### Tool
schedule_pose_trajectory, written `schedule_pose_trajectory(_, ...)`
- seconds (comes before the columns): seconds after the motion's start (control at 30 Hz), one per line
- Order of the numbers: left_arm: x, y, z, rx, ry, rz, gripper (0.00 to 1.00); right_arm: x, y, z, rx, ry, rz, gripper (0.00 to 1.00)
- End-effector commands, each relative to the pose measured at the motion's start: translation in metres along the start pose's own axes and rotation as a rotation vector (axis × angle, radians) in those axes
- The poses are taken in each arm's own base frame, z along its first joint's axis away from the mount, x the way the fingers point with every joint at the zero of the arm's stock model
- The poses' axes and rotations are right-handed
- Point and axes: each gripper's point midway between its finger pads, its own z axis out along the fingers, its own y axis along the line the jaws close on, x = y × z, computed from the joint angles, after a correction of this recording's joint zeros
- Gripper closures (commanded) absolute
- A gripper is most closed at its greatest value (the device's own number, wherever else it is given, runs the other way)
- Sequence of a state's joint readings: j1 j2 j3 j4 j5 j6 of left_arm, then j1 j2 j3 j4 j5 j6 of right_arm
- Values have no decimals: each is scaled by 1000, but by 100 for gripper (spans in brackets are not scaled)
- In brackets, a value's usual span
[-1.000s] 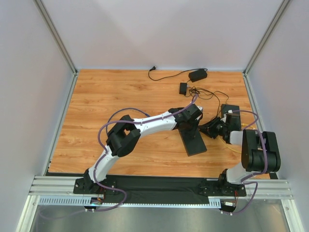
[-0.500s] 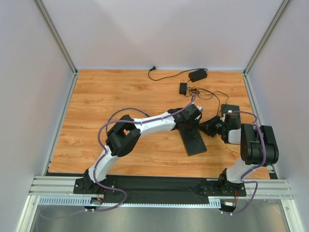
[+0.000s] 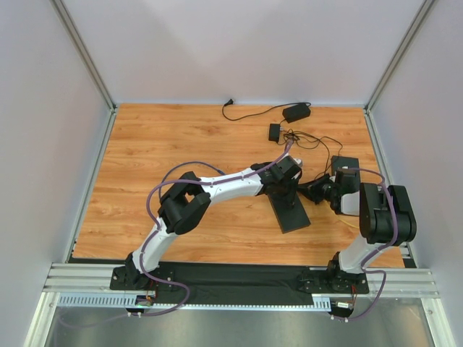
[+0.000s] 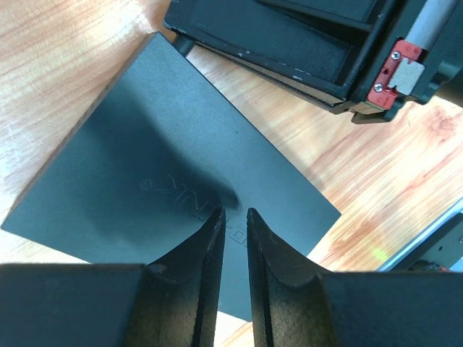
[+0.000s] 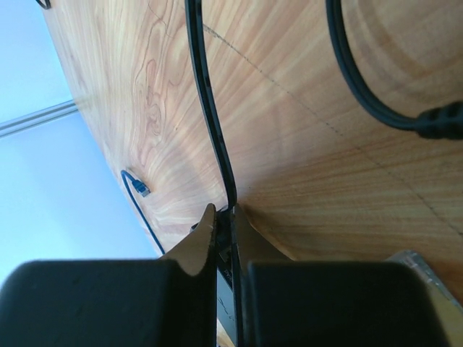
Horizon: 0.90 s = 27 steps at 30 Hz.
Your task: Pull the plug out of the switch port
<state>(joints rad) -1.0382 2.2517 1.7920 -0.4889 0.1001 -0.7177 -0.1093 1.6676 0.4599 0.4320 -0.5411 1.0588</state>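
nearest, at the bottom of the overhead view, the two arm bases sit side by side on a metal rail (image 3: 79,278). the left arm stretches up and to the right across the wooden table (image 3: 166,137), and the left gripper (image 4: 233,215) rests on the switch (image 4: 145,173), a flat black oblong box lying near the middle of the table, a little to the right. the left wrist view shows its two fingers a narrow gap apart, gripping nothing, with the tips touching the switch's top face beside a faint embossed logo. just right of the switch, the right gripper (image 5: 226,211) points left toward the far end of the box. its fingers are clenched on a thin black cable (image 5: 206,101) that runs away across the wood. whether the plug itself sits in that pinch cannot be told, and the sockets are hidden. a thicker black cable (image 5: 340,50) lies near it. just beyond the right gripper lies a squarer black slab (image 3: 346,165). farther back, tangled wires (image 3: 311,141) lead to a small black block (image 3: 275,131) and a power brick (image 3: 296,112) near the far wall.
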Motion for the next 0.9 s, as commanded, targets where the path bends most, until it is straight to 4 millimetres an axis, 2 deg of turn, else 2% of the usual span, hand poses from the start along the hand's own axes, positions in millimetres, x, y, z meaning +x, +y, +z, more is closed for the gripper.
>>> schedule_pose_trajectory(0.0,72,59,20,-184,218,-38,73,-17,-19,7,105,-97,51,100)
schedule_pose_trajectory(0.2,89,68,24,-185,251,-75,73,-24,-17,11,123,-109,75,100)
schedule_pose_trajectory(0.37,91,71,27,-168,256,-99,74,-24,-24,6,129,-167,151,100)
schedule_pose_trajectory(0.53,97,73,30,-168,276,-103,75,-34,-14,2,185,-227,65,100)
schedule_pose_trajectory(0.57,99,74,30,-173,282,-103,75,-38,-22,0,239,-257,41,100)
schedule_pose_trajectory(0.63,101,75,31,-176,287,-110,76,-42,-14,-2,251,-283,6,100)
schedule_pose_trajectory(0.73,106,79,34,-183,299,-121,77,-44,-16,-1,256,-295,28,100)
schedule_pose_trajectory(0.87,112,83,34,-190,309,-128,78,-49,-8,1,217,-318,43,100)
